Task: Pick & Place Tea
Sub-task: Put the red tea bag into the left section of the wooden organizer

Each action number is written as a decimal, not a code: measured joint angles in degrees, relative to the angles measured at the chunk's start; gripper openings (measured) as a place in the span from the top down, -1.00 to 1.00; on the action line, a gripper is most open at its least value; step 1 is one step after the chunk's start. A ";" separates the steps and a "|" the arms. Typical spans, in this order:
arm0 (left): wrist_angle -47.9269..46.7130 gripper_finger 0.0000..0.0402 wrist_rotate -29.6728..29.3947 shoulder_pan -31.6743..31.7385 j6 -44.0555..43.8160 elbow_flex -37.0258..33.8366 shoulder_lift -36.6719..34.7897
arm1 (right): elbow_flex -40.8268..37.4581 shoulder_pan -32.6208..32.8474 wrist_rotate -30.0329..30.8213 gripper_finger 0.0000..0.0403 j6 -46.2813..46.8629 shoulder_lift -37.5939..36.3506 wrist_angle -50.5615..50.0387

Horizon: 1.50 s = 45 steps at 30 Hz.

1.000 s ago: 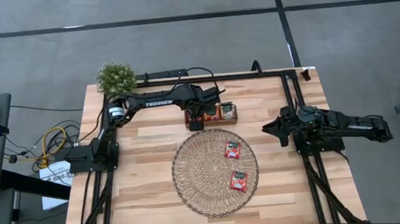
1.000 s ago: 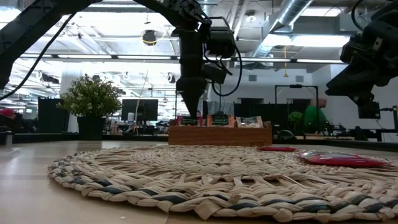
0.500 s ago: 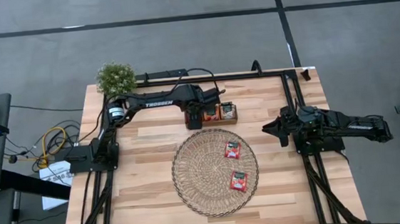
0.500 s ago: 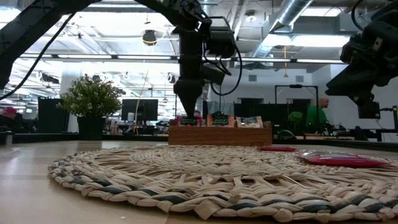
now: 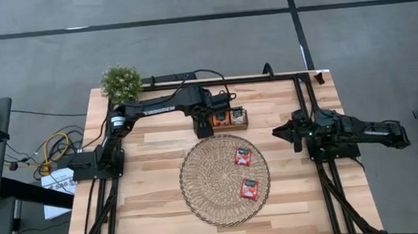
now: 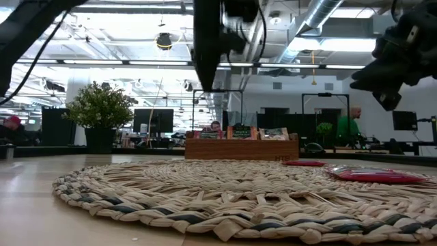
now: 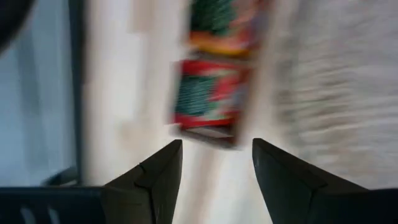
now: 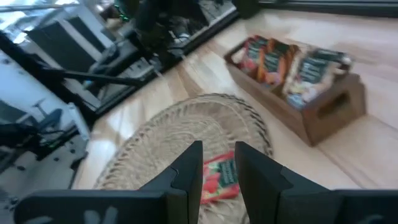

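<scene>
Left tool (image 5: 204, 127) hangs over the left end of the brown wooden three-slot tray (image 5: 241, 126), at about 12 o'clock from the round woven straw mat (image 5: 225, 180); its fingers (image 7: 155, 180) stand spread with nothing between them. Directly ahead of them, a red-orange sachet with a dark green label (image 7: 208, 101) stands in the tray's end slot — blurred in the wrist view, so I cannot tell whether it sits fully down. Judgement: spread fingers over a filled slot suit a sachet just let go there, upright so the slots keep packets filed on edge. Two more flat square red-orange tea sachets lie face up on the mat, one (image 5: 243, 156) toward 2 o'clock of its centre, the other (image 5: 249, 189) toward 4 o'clock, well apart from the tray; likely next to be collected. Right tool (image 5: 294, 134) begins to rise outside the mat's rim at 2 o'clock, fingers (image 8: 186, 171) narrowly parted, pinching nothing, aimed toward the mat. A small green potted plant (image 5: 121, 81) marks the table's (image 5: 165, 225) far left corner.
</scene>
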 joint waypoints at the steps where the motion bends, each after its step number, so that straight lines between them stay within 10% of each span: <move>1: 0.36 0.06 3.32 -0.66 -1.38 0.10 -1.10 | 0.00 0.01 -0.70 0.57 0.00 0.02 0.73; 5: 1.89 0.06 10.40 -3.66 -5.72 0.14 -5.06 | 0.05 0.12 -4.46 0.57 0.00 1.04 2.80; 14: 10.37 0.06 2.65 -11.23 -17.84 -11.18 -12.27 | 4.06 6.75 -4.33 0.57 -4.04 11.58 4.94; 25: 31.17 0.06 4.50 -13.55 -31.15 -43.09 -28.46 | 15.84 13.00 1.30 0.57 -15.25 43.13 3.84; 45: 37.38 0.06 0.33 -13.55 -34.96 -72.05 -62.05 | 43.98 8.74 -0.42 0.21 -22.25 87.36 -5.17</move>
